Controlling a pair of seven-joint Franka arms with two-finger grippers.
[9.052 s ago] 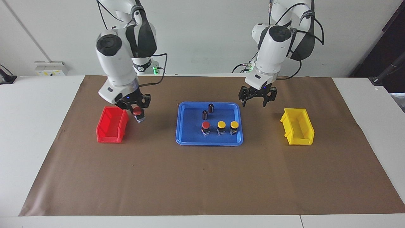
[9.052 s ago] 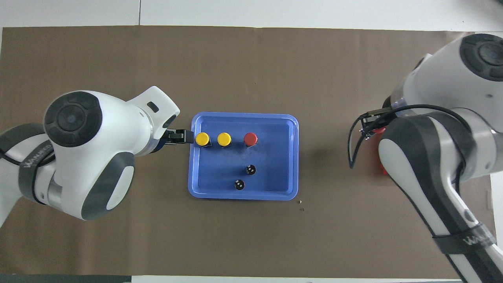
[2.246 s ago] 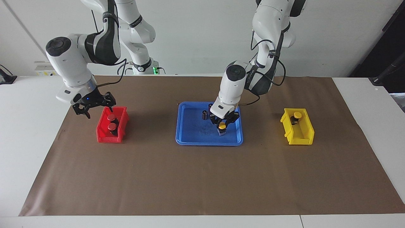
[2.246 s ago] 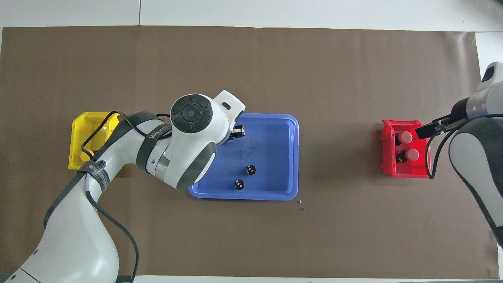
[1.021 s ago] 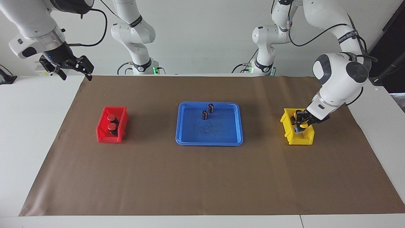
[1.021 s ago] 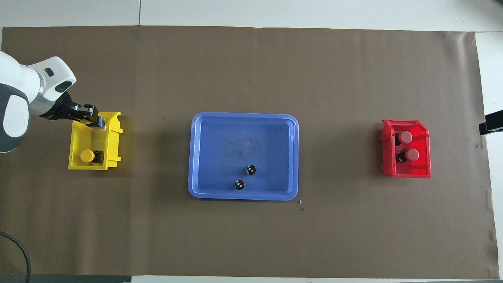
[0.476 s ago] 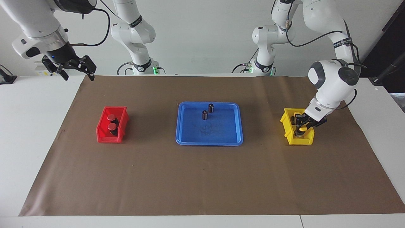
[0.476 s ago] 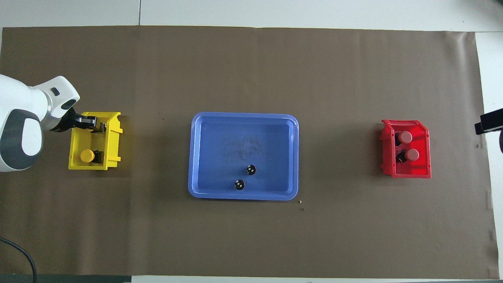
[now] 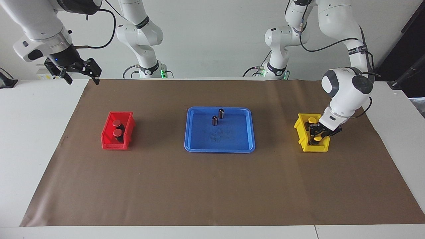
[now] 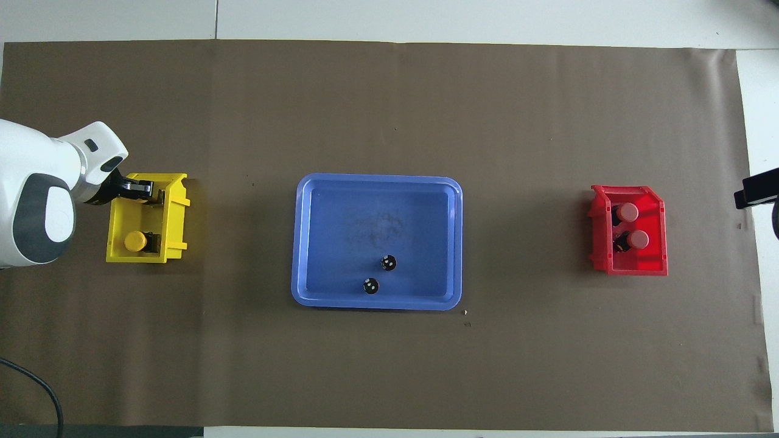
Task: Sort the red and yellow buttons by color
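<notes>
The left gripper [image 9: 318, 134] reaches down into the yellow bin [image 9: 301, 135], closed on a yellow button [image 9: 317, 137] — another lies nearer the robots. The right gripper [image 9: 73, 71], spread wide, waits raised; both red buttons [image 9: 115, 128] lie in the red bin [image 9: 107, 139]. No writing is readable.

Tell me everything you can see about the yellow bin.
The yellow bin is a small open-topped box that looks like plastic, upright on the brown paper at the left arm's end of the table. One yellow button lies inside it. The left claw is lowered into it with a second yellow button.
</notes>
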